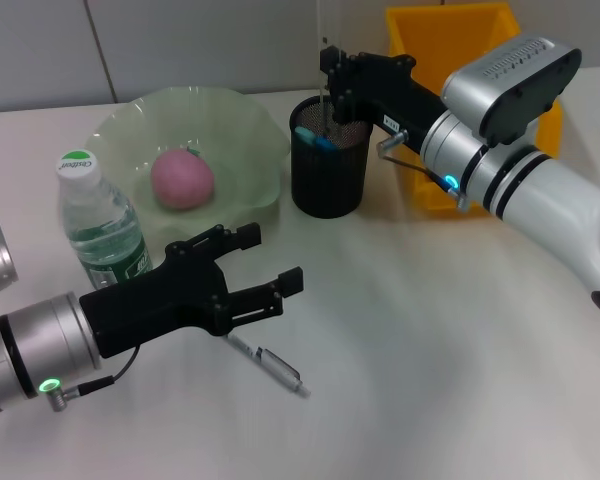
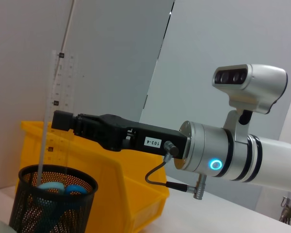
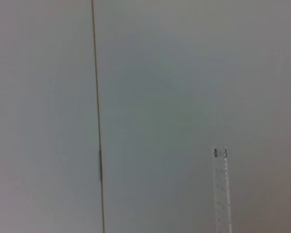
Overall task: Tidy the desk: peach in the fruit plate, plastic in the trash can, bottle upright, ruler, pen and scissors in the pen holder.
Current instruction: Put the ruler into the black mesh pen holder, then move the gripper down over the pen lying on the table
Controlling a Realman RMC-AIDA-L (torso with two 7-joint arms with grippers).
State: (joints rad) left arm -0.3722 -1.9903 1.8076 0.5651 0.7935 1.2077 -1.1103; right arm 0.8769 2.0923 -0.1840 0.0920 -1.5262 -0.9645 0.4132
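My right gripper [image 1: 329, 72] is over the black mesh pen holder [image 1: 329, 160], shut on a clear ruler [image 2: 57, 92] that stands upright with its lower end inside the holder [image 2: 52, 199]. The ruler's top end [image 3: 221, 189] shows in the right wrist view. Blue scissors handles [image 1: 314, 136] stick out of the holder. A silver pen [image 1: 271, 366] lies on the table just below my open left gripper [image 1: 271, 259]. The pink peach [image 1: 182, 179] rests in the green fruit plate [image 1: 250, 120]. The bottle [image 1: 97, 222] stands upright. Some plastic is in view.
The yellow trash can [image 1: 450, 35] stands at the back right, behind my right arm and close to the pen holder. The bottle is right beside my left arm. A grey wall runs along the table's far edge.
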